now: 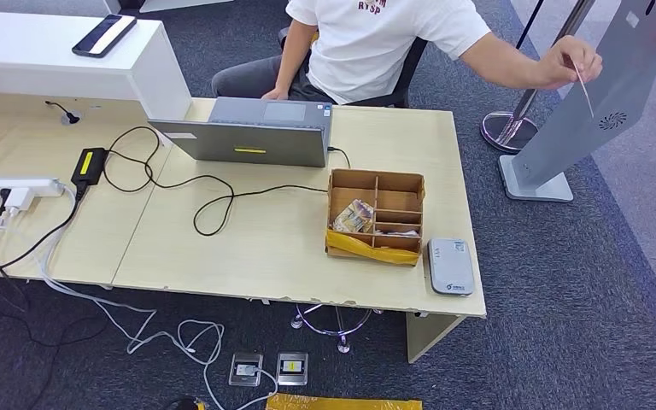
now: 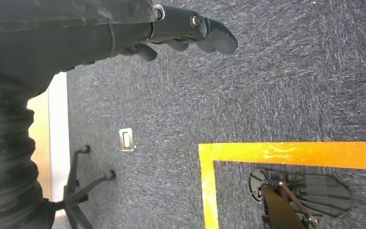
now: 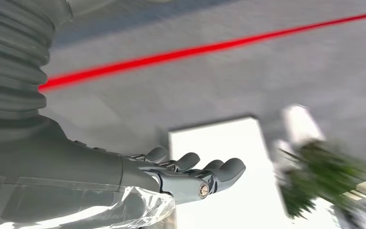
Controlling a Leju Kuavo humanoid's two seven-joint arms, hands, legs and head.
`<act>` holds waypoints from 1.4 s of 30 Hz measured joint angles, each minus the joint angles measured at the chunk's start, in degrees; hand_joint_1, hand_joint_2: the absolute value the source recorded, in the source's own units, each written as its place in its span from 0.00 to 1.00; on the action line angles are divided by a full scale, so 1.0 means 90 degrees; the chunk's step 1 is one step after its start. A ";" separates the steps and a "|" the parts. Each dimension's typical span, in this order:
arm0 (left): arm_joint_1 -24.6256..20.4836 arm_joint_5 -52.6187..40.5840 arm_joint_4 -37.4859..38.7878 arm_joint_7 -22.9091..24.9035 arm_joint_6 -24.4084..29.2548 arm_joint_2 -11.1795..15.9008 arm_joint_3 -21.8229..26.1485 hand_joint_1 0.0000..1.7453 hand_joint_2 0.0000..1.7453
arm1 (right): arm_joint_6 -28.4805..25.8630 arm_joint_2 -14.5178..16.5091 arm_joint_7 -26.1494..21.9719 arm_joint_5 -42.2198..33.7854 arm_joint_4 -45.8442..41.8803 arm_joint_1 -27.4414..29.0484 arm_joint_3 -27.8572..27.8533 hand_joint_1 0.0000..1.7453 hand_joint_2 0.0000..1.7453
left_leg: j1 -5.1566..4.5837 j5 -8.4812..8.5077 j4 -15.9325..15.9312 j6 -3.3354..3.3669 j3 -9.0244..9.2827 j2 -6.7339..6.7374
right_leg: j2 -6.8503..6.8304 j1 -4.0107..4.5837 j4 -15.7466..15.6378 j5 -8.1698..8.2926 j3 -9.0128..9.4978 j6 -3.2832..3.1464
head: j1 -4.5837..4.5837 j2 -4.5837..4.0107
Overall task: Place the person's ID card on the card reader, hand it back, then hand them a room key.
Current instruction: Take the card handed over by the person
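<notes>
The person's hand (image 1: 569, 61) holds out a thin white ID card (image 1: 582, 87) for taking; the grey flat card reader (image 1: 451, 266) waits at the wooden desk (image 1: 256, 248) edge. Left hand (image 2: 190, 33) hangs loose and right hand (image 3: 190, 176) moves fast, held level, both holding nothing

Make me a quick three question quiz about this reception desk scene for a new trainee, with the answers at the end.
1. True or false: the card reader lies on the desk, beside the cardboard box.
2. Multiple choice: what does the seated person's raised hand hold? A) a phone B) a thin card C) a cable
3. Fill in: the laptop stands open in front of the ______.

Key: 1. True. 2. B, the card is seen edge on. 3. Person.
</notes>
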 joint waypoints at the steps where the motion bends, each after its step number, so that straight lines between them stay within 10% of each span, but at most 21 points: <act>1: -0.0004 0.0010 0.0000 -0.0021 0.0016 -0.0001 0.0001 0.00 1.00 | -0.0043 0.0126 -0.0148 0.0153 -0.0013 -0.0219 0.0169 0.00 1.00 | 0.0003 0.0002 0.0000 -0.0001 0.0001 -0.0002 | -0.0002 0.0003 0.0000 0.0000 0.0000 0.0000 | 0.0000 0.0000; 19: -0.0015 0.0103 -0.0003 -0.0134 0.0165 -0.0008 0.0001 0.00 1.00 | -0.1377 0.2350 -0.2225 -0.0110 -0.0336 -0.0952 0.1896 0.00 1.00 | 0.0022 0.0011 0.0002 -0.0011 0.0004 -0.0017 | -0.0012 0.0019 0.0000 0.0000 0.0003 -0.0002 | 0.0000 0.0001; 42: -0.0002 0.0163 -0.0002 -0.0147 0.0109 -0.0009 -0.0004 0.00 1.00 | -0.1351 0.3336 -0.2394 -0.1361 -0.1574 -0.0135 0.2665 0.00 1.00 | 0.0040 0.0015 0.0001 -0.0023 0.0001 -0.0020 | -0.0011 0.0035 -0.0002 0.0003 0.0006 -0.0008 | 0.0002 0.0000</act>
